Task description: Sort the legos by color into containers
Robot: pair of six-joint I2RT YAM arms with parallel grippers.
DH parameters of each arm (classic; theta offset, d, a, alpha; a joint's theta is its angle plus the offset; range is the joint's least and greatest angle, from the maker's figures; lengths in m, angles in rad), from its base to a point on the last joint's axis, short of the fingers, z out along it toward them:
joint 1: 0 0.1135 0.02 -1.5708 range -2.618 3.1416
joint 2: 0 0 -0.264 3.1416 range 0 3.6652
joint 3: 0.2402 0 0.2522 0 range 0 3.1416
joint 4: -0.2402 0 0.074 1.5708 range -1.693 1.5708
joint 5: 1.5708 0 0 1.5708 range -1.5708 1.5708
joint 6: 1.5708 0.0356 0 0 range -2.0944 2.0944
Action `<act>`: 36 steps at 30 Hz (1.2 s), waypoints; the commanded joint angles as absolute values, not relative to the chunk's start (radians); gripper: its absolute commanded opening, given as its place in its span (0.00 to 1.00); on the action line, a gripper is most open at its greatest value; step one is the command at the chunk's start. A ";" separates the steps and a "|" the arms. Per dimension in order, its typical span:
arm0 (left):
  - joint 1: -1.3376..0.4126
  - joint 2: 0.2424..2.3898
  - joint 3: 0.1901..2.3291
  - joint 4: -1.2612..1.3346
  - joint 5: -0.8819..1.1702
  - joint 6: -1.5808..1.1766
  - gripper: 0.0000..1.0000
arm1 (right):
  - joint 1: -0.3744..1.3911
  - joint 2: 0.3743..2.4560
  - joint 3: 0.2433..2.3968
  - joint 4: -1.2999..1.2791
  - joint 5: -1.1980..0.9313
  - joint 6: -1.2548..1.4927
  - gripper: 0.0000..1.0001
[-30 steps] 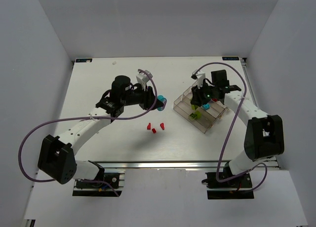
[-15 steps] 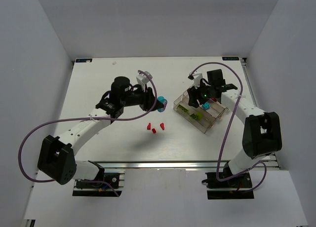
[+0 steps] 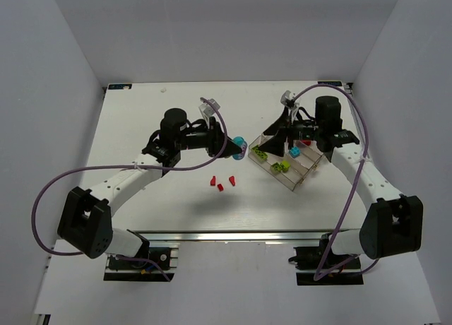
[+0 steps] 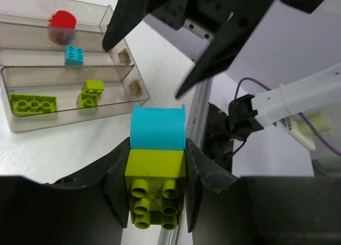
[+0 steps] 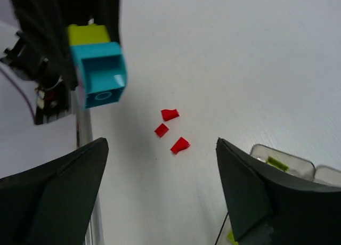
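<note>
Above the white counter (image 3: 155,120), the left fingers (image 3: 229,148) gripped a yellow-green plastic brick (image 4: 155,173) capped by a cyan plastic brick (image 4: 158,129), beside the clear divided tray (image 3: 305,175); the right fingers (image 3: 272,132) stood wide apart.

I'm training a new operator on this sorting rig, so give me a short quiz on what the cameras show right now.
1. True or false: the left tool is empty.
2. How many loose red pieces lie on the table? A two, B three, C five.
3. Which colour has the most bricks inside the clear tray?

Key:
1. False. It grips a cyan brick stacked on a yellow-green brick.
2. B.
3. Yellow-green. A yellow-green trio lies there, against a lone cyan piece and a lone red piece.
</note>
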State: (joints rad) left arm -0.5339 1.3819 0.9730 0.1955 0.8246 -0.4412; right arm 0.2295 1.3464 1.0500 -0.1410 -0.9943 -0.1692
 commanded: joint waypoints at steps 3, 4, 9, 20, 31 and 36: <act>-0.545 1.390 0.969 0.353 0.900 -0.549 0.00 | 0.233 1.345 1.049 -0.048 -1.248 -0.062 0.89; -0.545 1.410 0.971 0.379 0.922 -0.566 0.00 | 0.238 1.342 1.037 0.051 -1.253 0.043 0.89; -0.545 1.443 0.966 0.460 0.962 -0.615 0.00 | 0.242 1.362 1.019 0.287 -1.305 0.311 0.89; -0.554 1.489 0.974 0.580 1.014 -0.698 0.00 | 0.252 1.394 0.965 0.554 -1.298 0.560 0.88; -0.563 1.520 0.988 0.588 1.019 -0.704 0.00 | 0.278 1.440 0.986 0.583 -1.275 0.601 0.73; -0.563 1.537 1.002 0.572 1.008 -0.695 0.00 | 0.287 1.442 0.996 0.580 -1.273 0.603 0.66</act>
State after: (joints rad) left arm -0.5587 1.5375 0.9710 0.5598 1.0031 -0.7006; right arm 0.2760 1.4403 0.9657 0.5346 -1.2778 0.5957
